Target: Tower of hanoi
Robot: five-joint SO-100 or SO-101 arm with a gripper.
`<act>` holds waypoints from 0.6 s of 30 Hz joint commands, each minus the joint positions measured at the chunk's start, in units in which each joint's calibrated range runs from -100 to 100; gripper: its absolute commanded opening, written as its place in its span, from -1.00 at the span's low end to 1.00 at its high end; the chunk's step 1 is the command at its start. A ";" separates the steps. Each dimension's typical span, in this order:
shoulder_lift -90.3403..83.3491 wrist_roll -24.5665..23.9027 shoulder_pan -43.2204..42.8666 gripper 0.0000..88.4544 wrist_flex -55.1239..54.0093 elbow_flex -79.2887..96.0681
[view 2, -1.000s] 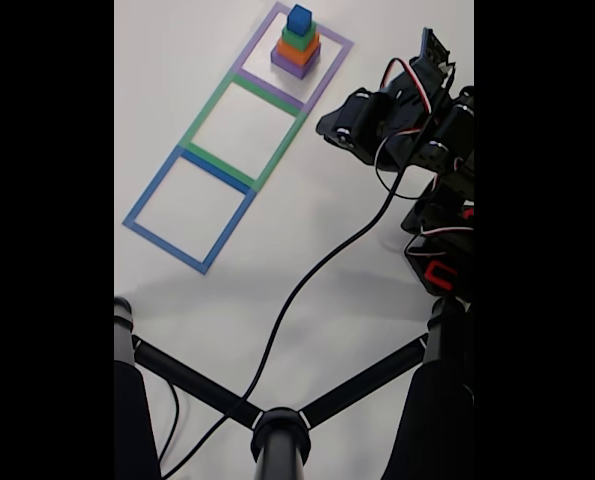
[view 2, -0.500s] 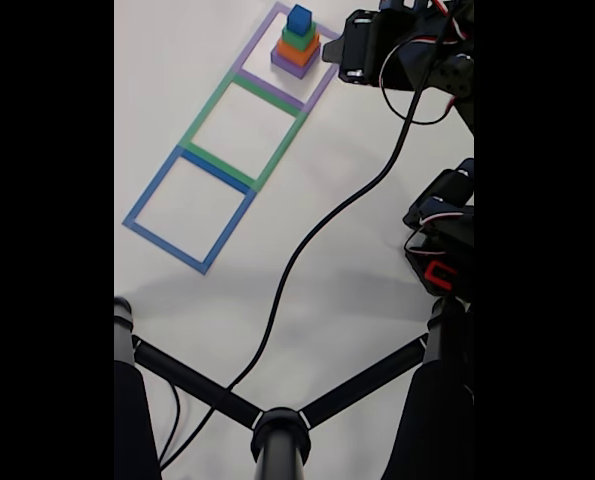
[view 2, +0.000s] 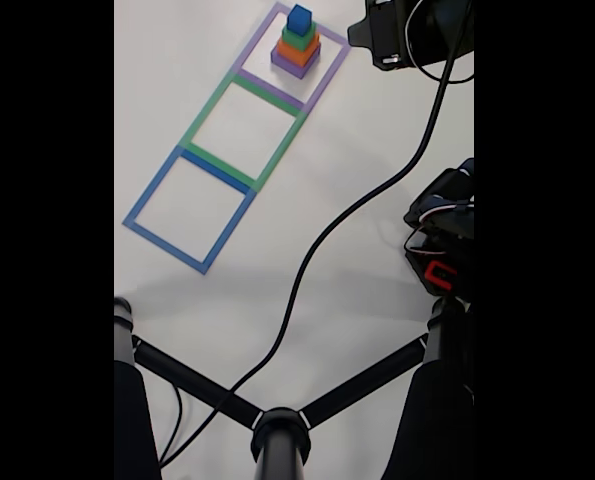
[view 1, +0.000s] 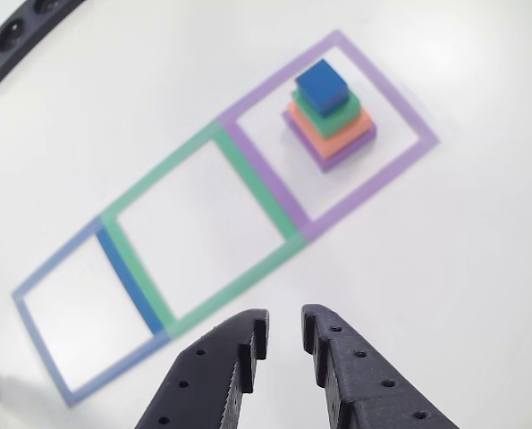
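Gripper [view 1: 283, 344], slightly parted and holding nothing, hovers short of the tower of hanoi [view 1: 329, 114] stacked in the purple square [view 1: 386, 177]; those matte cubes look light and rigid, best pinched by the dark blue cube's [view 1: 323, 86] flat sides.

In the other view the tool [view 1: 284, 332] hangs empty, its two black fingers [view 1: 234, 357] slightly parted, pointing toward the far side.
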 commanded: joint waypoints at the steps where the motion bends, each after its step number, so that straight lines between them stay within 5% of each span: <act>1: -1.67 18.87 2.46 -0.93 0.05 1.14; 10: -13.05 51.03 10.09 -0.61 -21.32 30.86; 18: -19.14 51.03 12.45 -0.54 -45.20 54.48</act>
